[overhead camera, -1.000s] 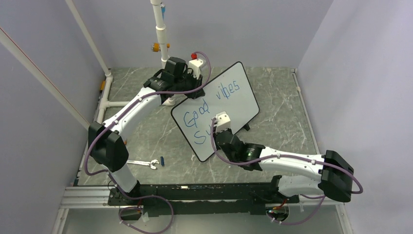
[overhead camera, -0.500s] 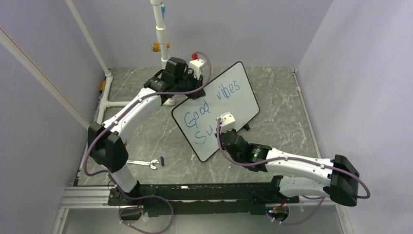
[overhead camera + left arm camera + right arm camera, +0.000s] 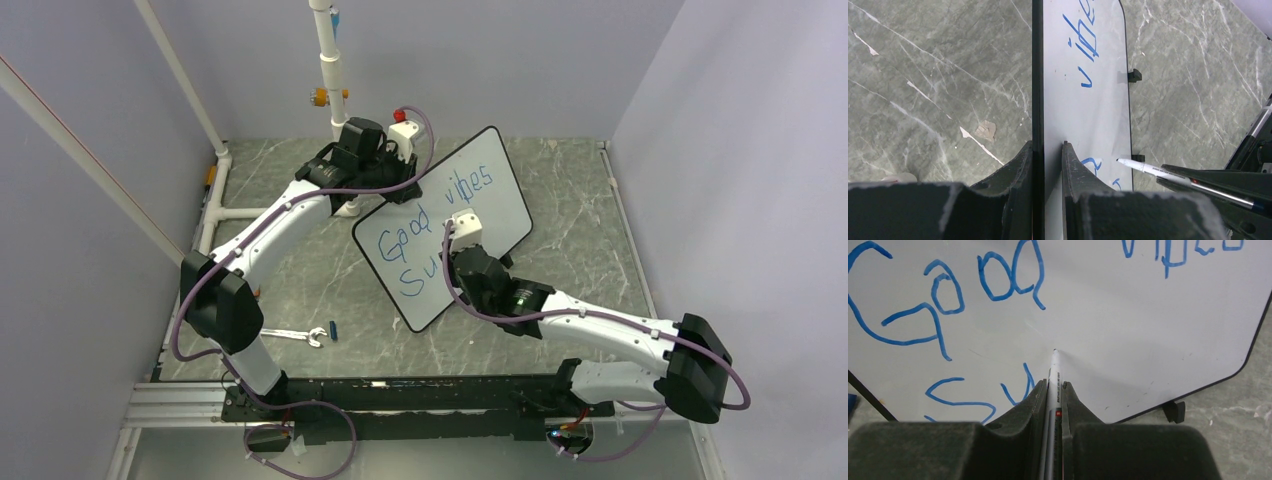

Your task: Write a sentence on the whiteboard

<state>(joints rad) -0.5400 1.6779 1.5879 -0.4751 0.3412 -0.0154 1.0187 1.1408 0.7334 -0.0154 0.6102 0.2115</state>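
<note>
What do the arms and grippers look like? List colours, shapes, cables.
Left arm and right arm: white curved shells, black joint blocks, a purple cable looped along each. Left gripper and right gripper: dark wedge-shaped fingers.

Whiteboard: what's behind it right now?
One jaw of the left gripper sits behind the whiteboard, clamped on its edge, with marble table beyond. In the top view the board covers the table strip right behind it.
</note>
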